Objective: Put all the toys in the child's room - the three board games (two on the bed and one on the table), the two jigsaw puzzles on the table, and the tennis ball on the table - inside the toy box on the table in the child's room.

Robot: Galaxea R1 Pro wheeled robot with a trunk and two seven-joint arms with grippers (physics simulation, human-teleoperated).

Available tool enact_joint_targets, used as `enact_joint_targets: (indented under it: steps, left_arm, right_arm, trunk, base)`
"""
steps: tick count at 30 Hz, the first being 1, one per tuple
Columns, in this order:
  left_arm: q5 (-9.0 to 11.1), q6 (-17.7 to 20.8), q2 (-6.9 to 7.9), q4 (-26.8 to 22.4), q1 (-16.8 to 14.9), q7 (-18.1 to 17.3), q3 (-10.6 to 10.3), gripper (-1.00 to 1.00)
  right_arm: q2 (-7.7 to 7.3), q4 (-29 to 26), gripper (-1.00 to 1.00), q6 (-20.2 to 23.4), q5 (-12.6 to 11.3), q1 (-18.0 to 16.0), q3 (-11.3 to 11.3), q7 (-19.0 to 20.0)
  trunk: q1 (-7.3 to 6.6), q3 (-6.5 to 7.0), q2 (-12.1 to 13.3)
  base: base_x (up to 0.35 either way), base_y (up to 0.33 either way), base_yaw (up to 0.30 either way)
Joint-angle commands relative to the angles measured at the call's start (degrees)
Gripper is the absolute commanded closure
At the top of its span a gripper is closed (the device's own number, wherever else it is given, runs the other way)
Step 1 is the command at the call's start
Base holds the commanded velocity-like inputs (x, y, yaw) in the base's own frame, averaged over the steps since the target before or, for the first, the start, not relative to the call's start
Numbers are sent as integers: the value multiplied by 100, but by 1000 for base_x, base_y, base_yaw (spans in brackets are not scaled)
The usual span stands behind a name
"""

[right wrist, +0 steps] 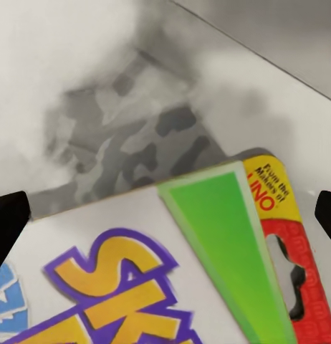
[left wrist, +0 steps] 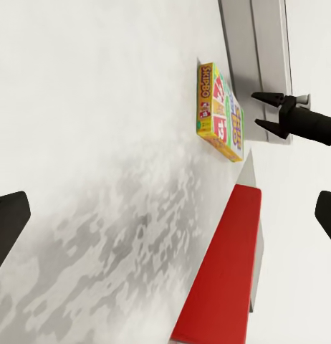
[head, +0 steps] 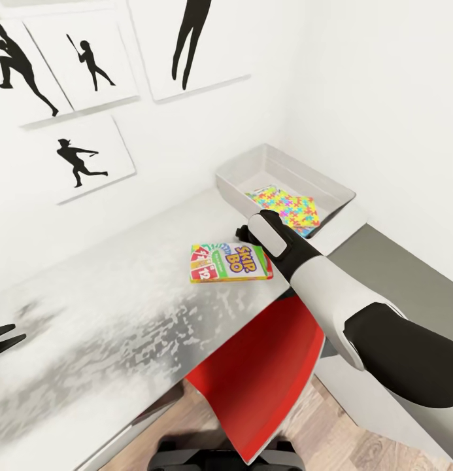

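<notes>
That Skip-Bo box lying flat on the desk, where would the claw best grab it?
Probably across the Skip-Bo box by its thin side edges, from above. It lies flat on the table, so only the edges offer grip. The right claw already hangs open above its end nearest the toy box.

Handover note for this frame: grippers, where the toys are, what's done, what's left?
Right gripper: open, at the far end of the Skip-Bo game box, not gripping yet.
Left gripper: open, idle over the table.
Toy box sits at the table's far end with a jigsaw puzzle in it.
Left: put the game box in the bin; other toys' whereabouts can't be told from here.
</notes>
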Motion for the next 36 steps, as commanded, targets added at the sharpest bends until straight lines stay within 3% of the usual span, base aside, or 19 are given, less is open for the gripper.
enact_joint_targets:
  steps: [1, 21, 36]
  left_arm:
    - [-5, 61, 2, 1, -3, -24, -1, -100]
    - [-4, 61, 2, 1, -3, -24, -1, -100]
    - [-4, 61, 2, 1, -3, -24, -1, -100]
  right_arm:
    - [0, -2, -100, 20, -24, -7, 15, -37]
    - [0, -2, -100, 20, -23, -6, 9, -37]
    - [0, -2, -100, 20, -24, -6, 13, -37]
  trunk:
    - [4, -8, -9]
    - [4, -14, -9]
    - [4, -94, -9]
  base:
    - [91, 34, 0]
    - [18, 6, 0]
    - [7, 0, 0]
